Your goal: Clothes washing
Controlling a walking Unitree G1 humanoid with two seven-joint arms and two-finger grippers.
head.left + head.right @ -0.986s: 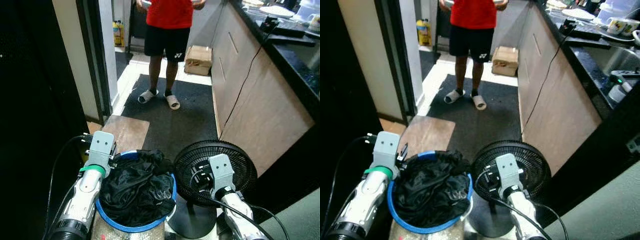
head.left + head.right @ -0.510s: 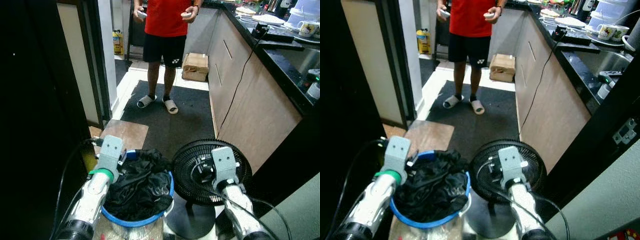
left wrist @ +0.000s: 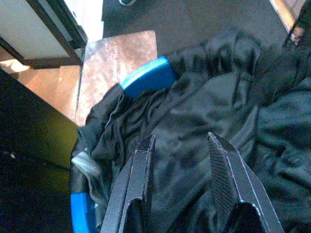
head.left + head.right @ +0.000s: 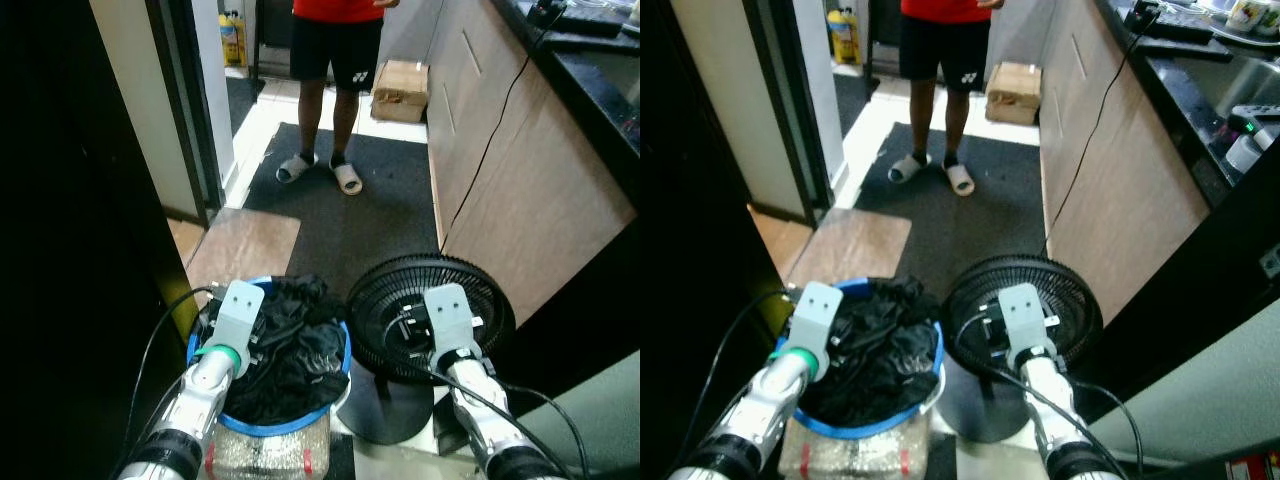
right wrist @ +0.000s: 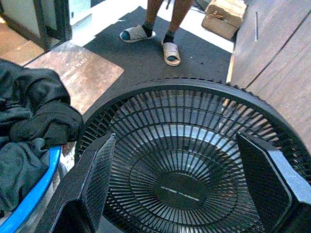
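I see black clothes (image 4: 285, 345) heaped in the blue-rimmed basket (image 4: 262, 428) at my feet. Left gripper (image 3: 181, 158) hovers over them, fingers parted, empty. Right gripper (image 5: 187, 160) spread wide above the floor fan (image 5: 194, 170). Head cameras add a person (image 4: 335, 60) standing ahead.

Both arms reach forward, left end effector (image 3: 182, 165) and right end effector (image 5: 187, 187) spread.
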